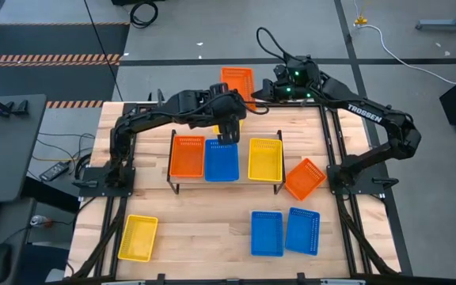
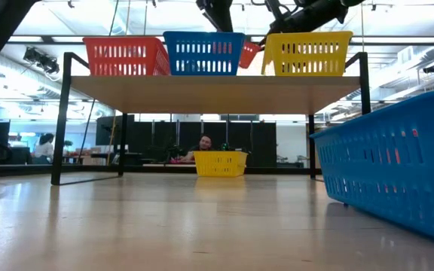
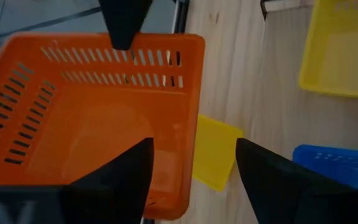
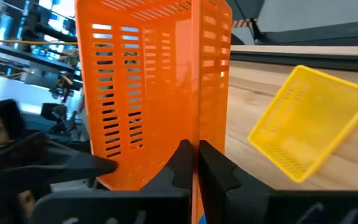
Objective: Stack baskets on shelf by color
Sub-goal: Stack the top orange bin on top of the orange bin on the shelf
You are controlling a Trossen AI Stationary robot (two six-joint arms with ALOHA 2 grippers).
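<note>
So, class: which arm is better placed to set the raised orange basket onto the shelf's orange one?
The left: the right gripper is shut on the raised orange basket, behind the shelf. The left gripper is open, around the basket's rim, ready to take it.

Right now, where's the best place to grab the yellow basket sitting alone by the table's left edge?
Take the yellow basket by the rim of one wall, tool coming straight down: it lies flat, open side up, nothing touching it. The left tool, open over the shelf, looks nearer; the right tool holds an orange basket.
</note>
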